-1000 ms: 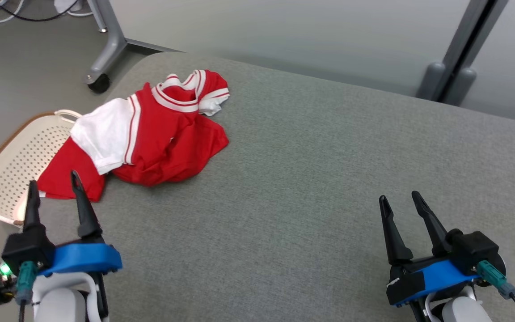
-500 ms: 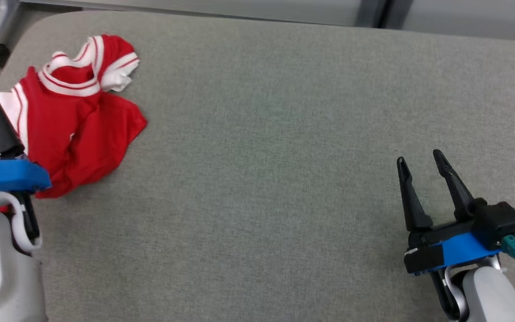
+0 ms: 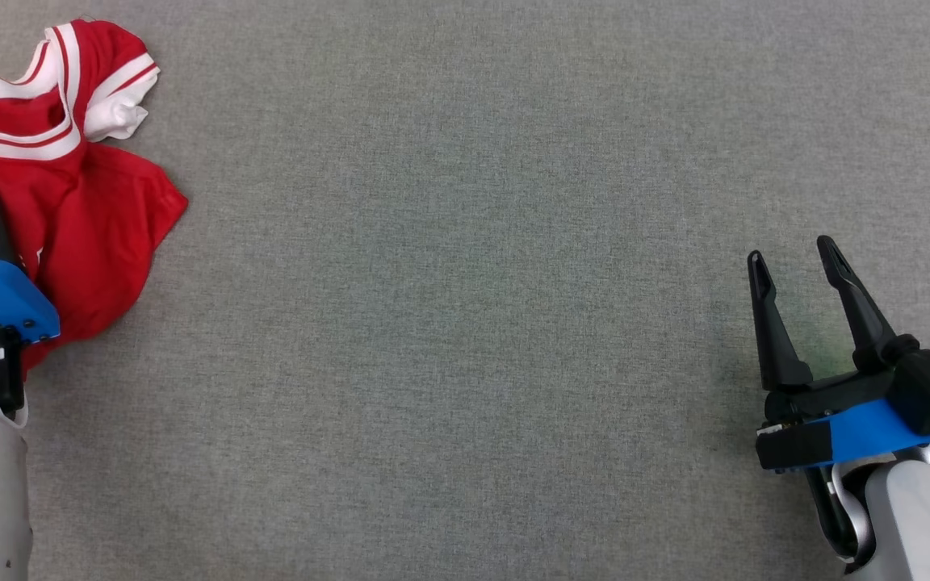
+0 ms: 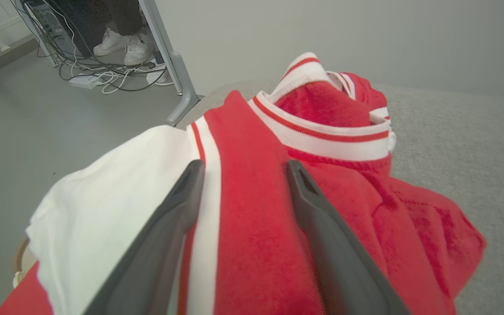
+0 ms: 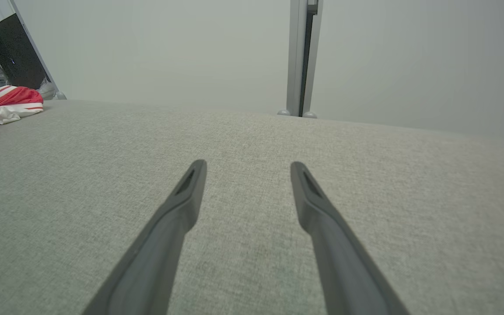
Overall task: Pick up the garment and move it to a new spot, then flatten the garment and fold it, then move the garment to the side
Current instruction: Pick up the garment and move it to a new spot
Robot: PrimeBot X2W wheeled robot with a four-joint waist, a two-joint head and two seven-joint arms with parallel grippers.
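jaws spread wide on both arms, holding nothing. left wrist view: left gripper (image 4: 243, 168) points over the crumpled red-and-white jersey (image 4: 344, 205), fingers straddling a white stripe, collar beyond the tips. right wrist view: right gripper (image 5: 247, 165) over bare grey upholstery (image 5: 252, 131), jersey far off left. head view: one jersey at the left edge, its heap running away from the robot; left arm nearer, two grippers well apart.

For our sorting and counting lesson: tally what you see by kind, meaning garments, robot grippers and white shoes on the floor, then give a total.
Garments: 1, the red and white garment
Grippers: 2, the left gripper and the right gripper
White shoes: 2, side by side on the floor
Total: 5
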